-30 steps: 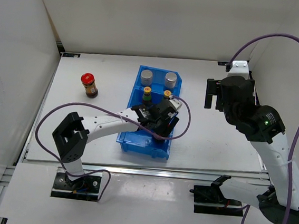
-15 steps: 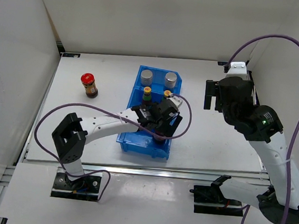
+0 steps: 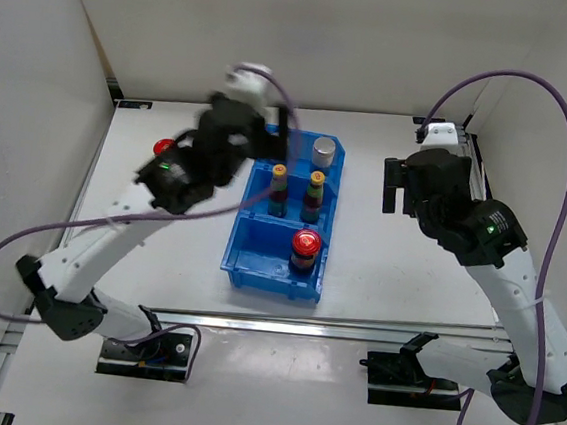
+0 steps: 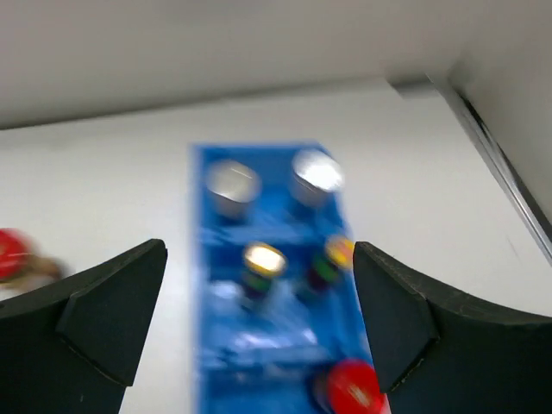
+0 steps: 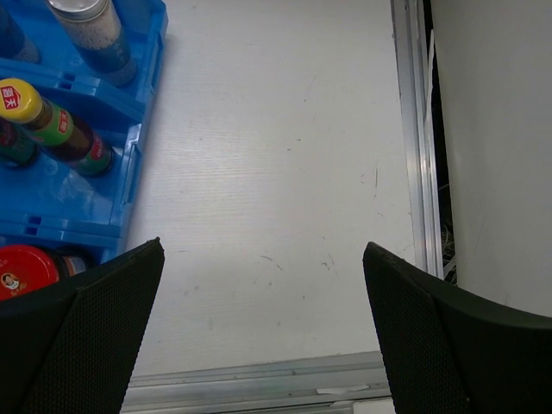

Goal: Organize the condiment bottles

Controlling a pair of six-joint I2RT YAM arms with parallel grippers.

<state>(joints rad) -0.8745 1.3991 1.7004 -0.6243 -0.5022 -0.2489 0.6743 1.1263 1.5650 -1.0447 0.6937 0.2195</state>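
Note:
A blue bin [image 3: 251,232] holds the condiment bottles. A silver-capped one [image 3: 323,153] stands at its far end, and the wrist view shows a second [image 4: 231,181] beside it. Two yellow-capped bottles [image 3: 280,178] [image 3: 316,185] fill the middle. A red-capped bottle [image 3: 305,245] stands in the near compartment. Another red-capped bottle [image 3: 164,148] stands on the table to the left, half hidden by my left arm. My left gripper [image 4: 259,319] hangs open and empty high above the bin. Right of the bin, my right gripper [image 5: 263,328] is open over bare table.
White walls close in the table on the left, back and right. A metal rail [image 5: 412,138] runs along the table's right edge, and another [image 3: 273,322] along the front edge. The left wrist view is blurred by motion.
My left gripper opened in the bin's near compartment, left the red-capped bottle standing there, then rose and moved slightly left. The right arm barely moved.

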